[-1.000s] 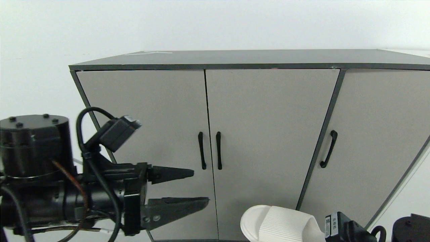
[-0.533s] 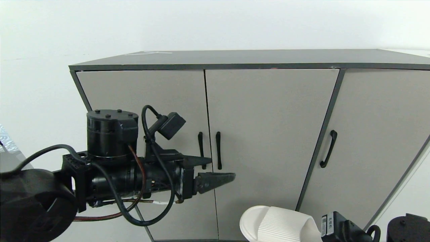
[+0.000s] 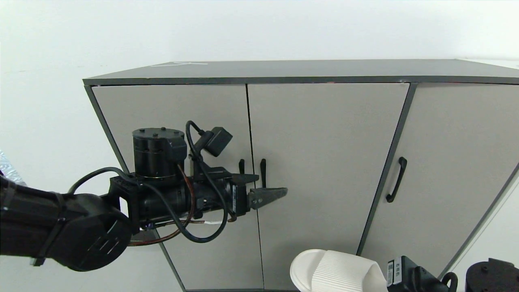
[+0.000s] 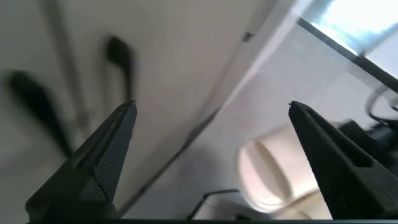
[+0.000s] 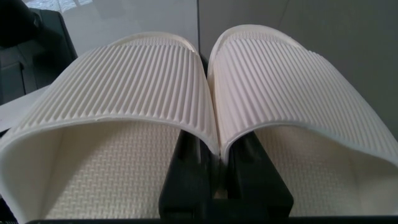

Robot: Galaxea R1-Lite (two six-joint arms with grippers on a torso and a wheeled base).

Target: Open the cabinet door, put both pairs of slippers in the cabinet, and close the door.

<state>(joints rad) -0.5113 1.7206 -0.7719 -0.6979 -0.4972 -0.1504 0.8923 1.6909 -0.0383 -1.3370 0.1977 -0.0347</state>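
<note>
Since a second ago my left arm has swung up and in across the cabinet (image 3: pixel 324 162), carrying the left end effector (image 3: pixel 271 184) from low on the left to just in front of the two handles (image 3: pixel 263 170) at the seam of the left pair of doors (image 3: pixel 316 134). Its fingers are spread wide with nothing between them; whether they touch a handle yet I cannot tell.

Every door is shut. The right end effector (image 5: pixel 219 171) sits low on the right, clamped on a white pair of slippers (image 5: pixel 199 93) by their two inner edges, pinched together.

Those slippers look like light, soft foam with ribbed straps, so I expect them to bend, not slip. The door looks like a stiff hinged panel, best taken at the middle of its slim black bar handle.

A plain white wall (image 3: pixel 81 40) stands behind, and the cabinet's dark top (image 3: pixel 324 68) carries a faint pale mark near its back left corner.
</note>
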